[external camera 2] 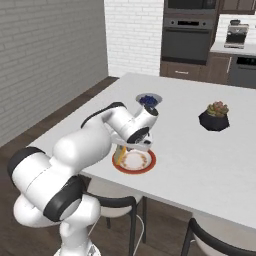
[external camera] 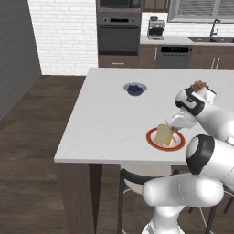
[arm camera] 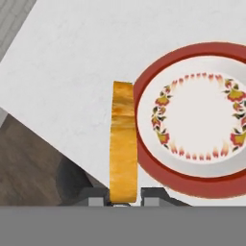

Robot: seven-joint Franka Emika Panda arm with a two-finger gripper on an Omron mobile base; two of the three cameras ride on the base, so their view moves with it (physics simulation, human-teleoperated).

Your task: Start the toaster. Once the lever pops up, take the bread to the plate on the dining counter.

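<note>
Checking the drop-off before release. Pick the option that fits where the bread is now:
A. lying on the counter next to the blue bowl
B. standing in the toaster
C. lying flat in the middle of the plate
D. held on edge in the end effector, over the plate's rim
D: in the hand view the bread stands on edge between the end effector fingertips, beside the plate's red rim, and the plate's patterned centre is bare.

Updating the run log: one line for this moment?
phase: placing | end effector: shut on bread | bread: on edge, above plate rim | surface: dining counter
</note>
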